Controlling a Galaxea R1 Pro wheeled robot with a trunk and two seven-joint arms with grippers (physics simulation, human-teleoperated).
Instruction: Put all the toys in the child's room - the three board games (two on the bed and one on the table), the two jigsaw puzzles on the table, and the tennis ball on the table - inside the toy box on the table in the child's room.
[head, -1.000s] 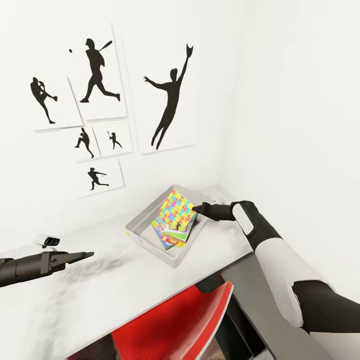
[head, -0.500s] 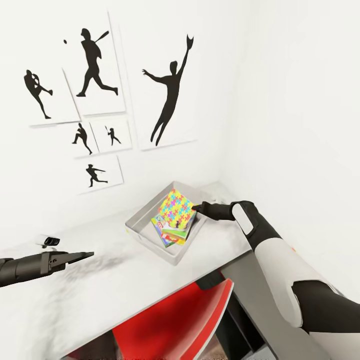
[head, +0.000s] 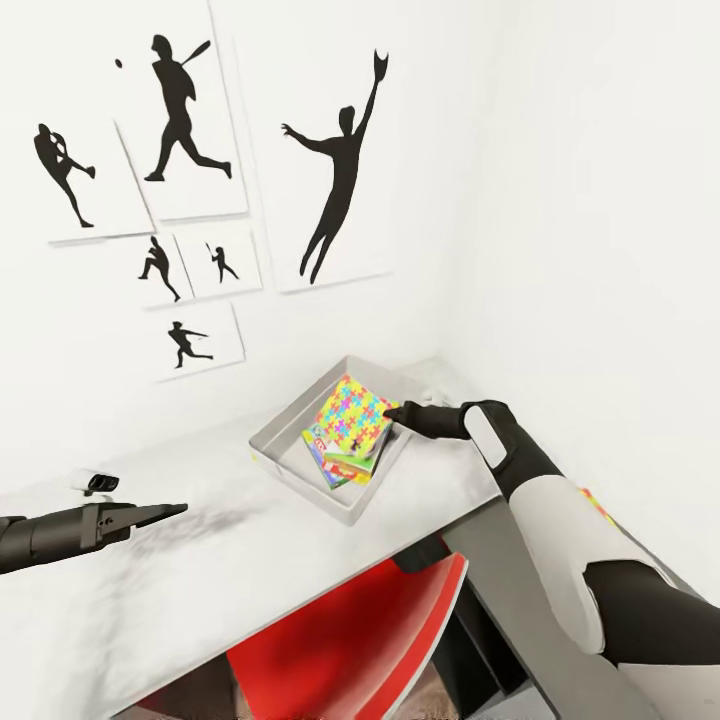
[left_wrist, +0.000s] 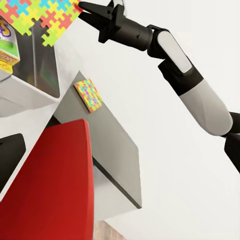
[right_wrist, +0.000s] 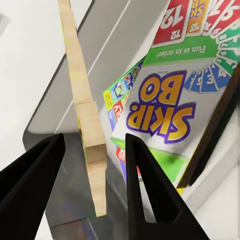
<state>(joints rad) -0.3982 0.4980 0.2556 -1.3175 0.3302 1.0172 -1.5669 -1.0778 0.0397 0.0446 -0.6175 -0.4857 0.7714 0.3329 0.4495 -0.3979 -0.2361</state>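
Observation:
The toy box (head: 283, 462) sits on the table (head: 200, 580) in the corner. One jigsaw puzzle (head: 352, 412) leans on edge inside it, over stacked board games (head: 338, 464); a Skip-Bo box (right_wrist: 165, 110) lies there. My right gripper (head: 392, 412) is open at the box's right rim, with the puzzle's thin edge (right_wrist: 86, 130) loose between its fingers (right_wrist: 145, 185). A second jigsaw puzzle (left_wrist: 88, 94) lies flat on the lower dark grey section (left_wrist: 110, 145). My left gripper (head: 172, 512) hovers over the table, far left of the box. The tennis ball and the bed are out of view.
A red chair (head: 340, 640) is tucked under the table's front edge. A small black-and-white camera is mounted on my left wrist. White walls with black ball-player pictures (head: 340, 180) close off the corner behind and to the right of the box.
The head camera has turned a little, so the wall pictures sit higher and further left. Both arms, the box and the leaning puzzle keep their places.

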